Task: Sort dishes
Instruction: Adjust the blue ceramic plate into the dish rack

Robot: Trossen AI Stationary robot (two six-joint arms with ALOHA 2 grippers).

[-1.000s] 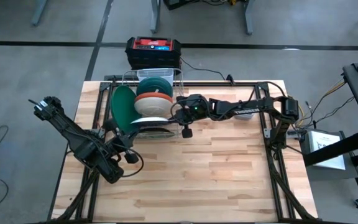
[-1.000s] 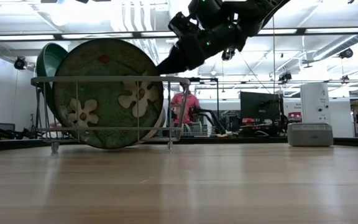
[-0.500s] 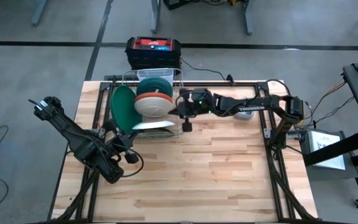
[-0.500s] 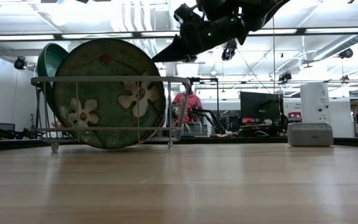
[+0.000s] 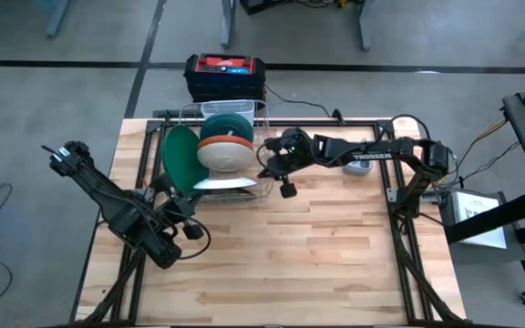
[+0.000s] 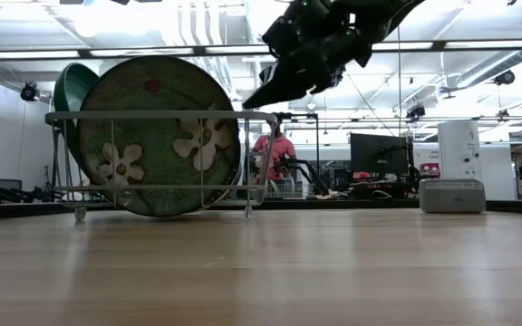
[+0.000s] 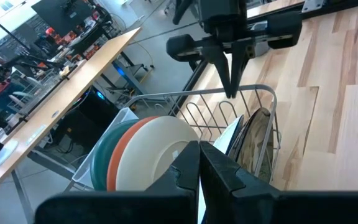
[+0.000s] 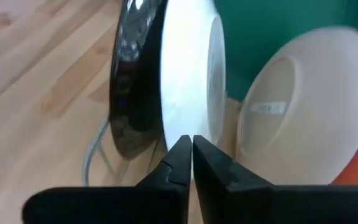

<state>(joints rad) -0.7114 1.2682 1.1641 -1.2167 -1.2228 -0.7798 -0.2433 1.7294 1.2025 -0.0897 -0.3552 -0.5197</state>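
A silver wire rack (image 5: 264,185) stands at the table's far left-middle, and the dishes stand on edge in it. From far to near they are a teal bowl (image 5: 226,121), an orange bowl (image 5: 228,138), a white bowl (image 5: 224,157) and a white plate (image 5: 221,183). A tall teal-green plate (image 5: 180,159) stands at their left. The large dark green flowered plate (image 6: 157,136) is nearest. My right gripper (image 5: 269,169) is shut and empty, just right of the rack's top, pointing at the white plate (image 8: 185,68). My left gripper (image 5: 192,230) is shut and empty at the near left.
A black and red box (image 5: 226,75) stands beyond the table's far edge. A grey box (image 6: 452,195) sits at the far right of the table. A person in a pink shirt (image 6: 275,148) is in the room behind. Bare wood (image 5: 317,255) spreads over the near and right parts.
My right gripper has moved away from the rack's near right corner and drawn back a little toward the table's right edge. The dark green plate and the white plate, which leaned over a second ago, now stand more upright in the rack.
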